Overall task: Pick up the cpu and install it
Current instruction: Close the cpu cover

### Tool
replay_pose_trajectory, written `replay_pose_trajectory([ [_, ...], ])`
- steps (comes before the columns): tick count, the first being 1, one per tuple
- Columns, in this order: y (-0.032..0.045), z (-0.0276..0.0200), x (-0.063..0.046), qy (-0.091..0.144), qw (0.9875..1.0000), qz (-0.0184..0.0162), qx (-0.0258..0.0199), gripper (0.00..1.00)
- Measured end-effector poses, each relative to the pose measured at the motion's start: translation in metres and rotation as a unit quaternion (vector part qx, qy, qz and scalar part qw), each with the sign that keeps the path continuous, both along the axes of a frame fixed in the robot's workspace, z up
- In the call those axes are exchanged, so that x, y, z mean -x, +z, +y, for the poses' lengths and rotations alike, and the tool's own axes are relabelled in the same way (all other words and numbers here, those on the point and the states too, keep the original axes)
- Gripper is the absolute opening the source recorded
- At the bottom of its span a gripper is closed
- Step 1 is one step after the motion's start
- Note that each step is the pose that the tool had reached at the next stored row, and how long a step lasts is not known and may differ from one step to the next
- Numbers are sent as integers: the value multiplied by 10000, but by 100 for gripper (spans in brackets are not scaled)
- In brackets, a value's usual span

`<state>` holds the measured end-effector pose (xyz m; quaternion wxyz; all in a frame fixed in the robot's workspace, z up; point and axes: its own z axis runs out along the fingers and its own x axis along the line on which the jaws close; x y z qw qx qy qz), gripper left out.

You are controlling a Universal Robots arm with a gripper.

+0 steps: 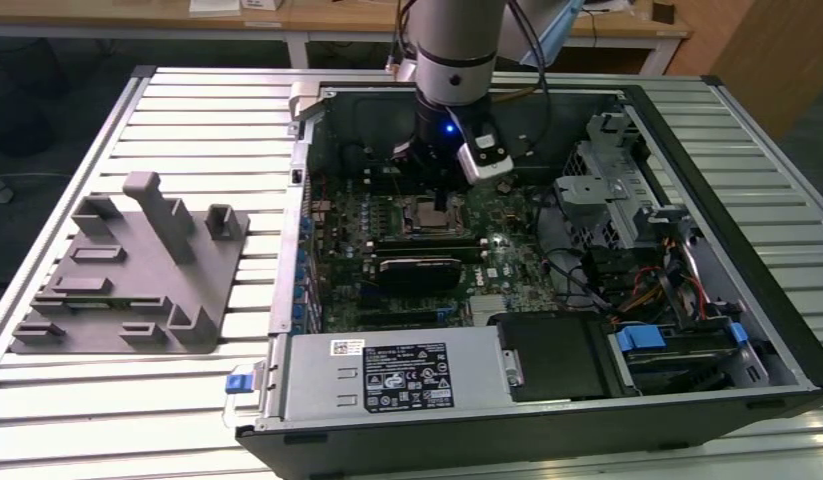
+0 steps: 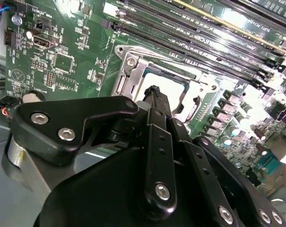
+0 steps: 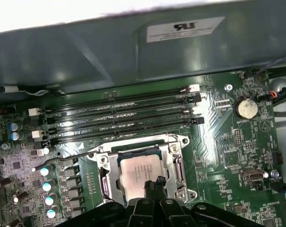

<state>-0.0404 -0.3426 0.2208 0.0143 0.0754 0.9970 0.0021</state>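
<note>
Claw: clenched, fingertips (image 2: 154,101) pressed together with nothing between them. In the first wrist view the claw (image 3: 155,183) sits just over the cpu.
Cpu: in the first wrist view the cpu (image 3: 139,170) is a silvery square lying flat inside the socket (image 3: 178,165), with one edge under the claw.
First wrist view also gives: memory slots (image 3: 119,118) run beside the socket, and a coin cell (image 3: 245,108) sits well apart from it.
Second wrist view: the claw's black links cover much of the socket (image 2: 129,71).
Exterior view gives: the arm (image 1: 451,50) comes down at upper centre into the open case (image 1: 518,440), and the claw (image 1: 439,200) is over the board (image 1: 518,260).
Around: a grey tray (image 1: 118,280) lies on the slatted tabletop (image 1: 184,130) at the exterior view's left, apart from the case. A power supply (image 1: 384,375) sits at lower centre.
</note>
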Motion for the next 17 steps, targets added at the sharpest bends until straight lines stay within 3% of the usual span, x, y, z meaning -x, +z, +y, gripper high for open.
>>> replay_pose_trajectory([
  [3, -4, 0, 6, 68, 10000, -13, -60, 11],
  [5, -9, -2, 14, 79, 9999, -46, -80, 11],
  [9, -15, -3, 30, 80, 9999, -70, -79, 11],
  [17, -57, -3, 203, 80, 9999, -74, -78, 11],
])
